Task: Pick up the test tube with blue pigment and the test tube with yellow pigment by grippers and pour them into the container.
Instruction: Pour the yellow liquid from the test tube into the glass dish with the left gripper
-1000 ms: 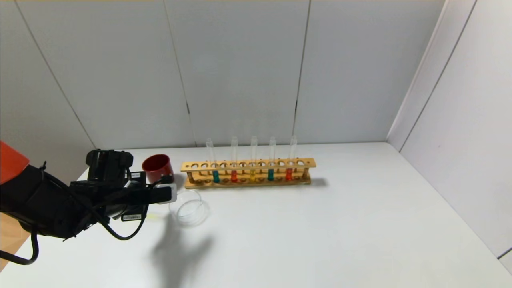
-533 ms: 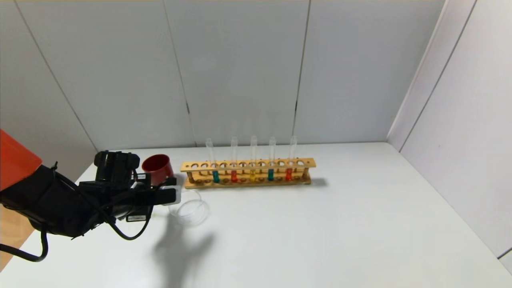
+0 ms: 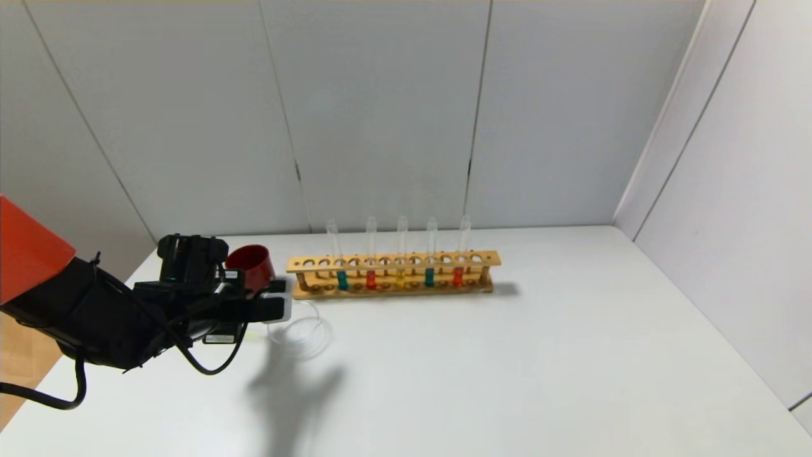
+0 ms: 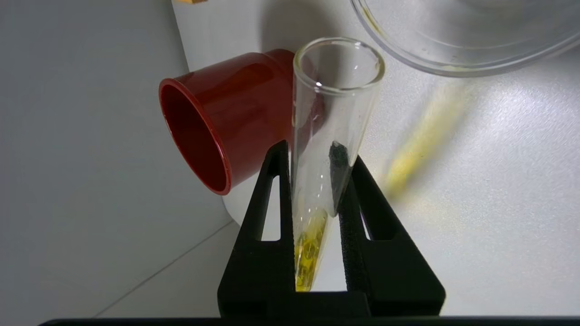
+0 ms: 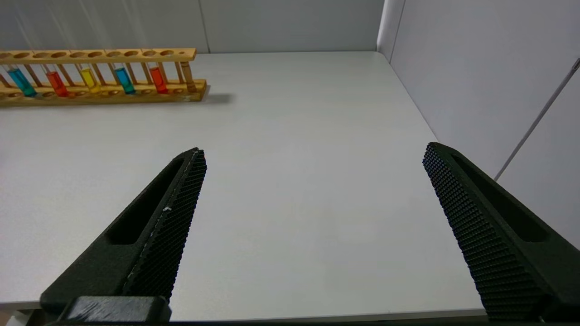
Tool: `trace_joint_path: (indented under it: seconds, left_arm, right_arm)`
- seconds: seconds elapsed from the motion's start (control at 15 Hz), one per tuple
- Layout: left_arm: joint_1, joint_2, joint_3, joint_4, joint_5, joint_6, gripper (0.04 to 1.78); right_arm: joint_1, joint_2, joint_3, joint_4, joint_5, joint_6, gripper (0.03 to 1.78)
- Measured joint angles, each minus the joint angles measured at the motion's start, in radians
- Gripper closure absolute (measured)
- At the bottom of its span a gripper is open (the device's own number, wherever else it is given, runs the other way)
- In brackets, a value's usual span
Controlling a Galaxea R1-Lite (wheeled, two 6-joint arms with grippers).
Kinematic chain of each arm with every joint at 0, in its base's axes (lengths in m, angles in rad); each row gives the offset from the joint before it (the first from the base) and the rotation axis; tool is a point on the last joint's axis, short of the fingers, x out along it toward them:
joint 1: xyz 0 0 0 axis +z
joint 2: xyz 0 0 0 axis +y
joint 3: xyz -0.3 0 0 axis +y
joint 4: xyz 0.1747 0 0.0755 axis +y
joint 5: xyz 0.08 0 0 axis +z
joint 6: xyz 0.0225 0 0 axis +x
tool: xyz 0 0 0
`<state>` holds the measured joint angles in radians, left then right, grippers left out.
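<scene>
Left wrist view: left gripper [image 4: 317, 181] is clamped tight on the test tube with yellow pigment [image 4: 326, 149], which sits between the black fingers [image 4: 272, 217] with its open mouth toward the container [image 4: 457, 68] but short of the rim, not over it. The yellow liquid still sits at the tube's closed end by the gripper base; a yellow streak shows on the table [image 4: 476, 203] beside the tube, could be a spill or a tinted reflection, can't tell. Dark red cup [image 4: 217, 117] is just behind the tube. Head view: left gripper [image 3: 269, 309] is low at table-left, held above the table, clear of the dish; rack [image 3: 393, 274] behind holds five tubes, two teal-blue [image 3: 342, 279] [image 3: 429, 277], two red, one yellow. Right wrist view: right gripper [image 5: 312, 213] is spread wide, holding nothing, parked well away from the rack. Judgement: yellow pour has not begun yet; the dish shows no clear pool, only faint yellow at the rim. Blue tube not yet picked, so not yet halfway. Left to do: pour the yellow, grab a blue tube, pour it.
</scene>
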<state>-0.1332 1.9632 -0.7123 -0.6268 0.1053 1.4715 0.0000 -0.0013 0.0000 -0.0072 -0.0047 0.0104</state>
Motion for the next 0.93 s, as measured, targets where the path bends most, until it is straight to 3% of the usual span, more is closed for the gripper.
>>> trace_joint_path:
  seconds: [0.93]
  left_arm:
    - [-0.056,0.032,-0.023,-0.003,0.116,0.1,1.49]
  right_arm:
    - [0.0,0.0,0.0,0.0,0.0,0.0,0.06]
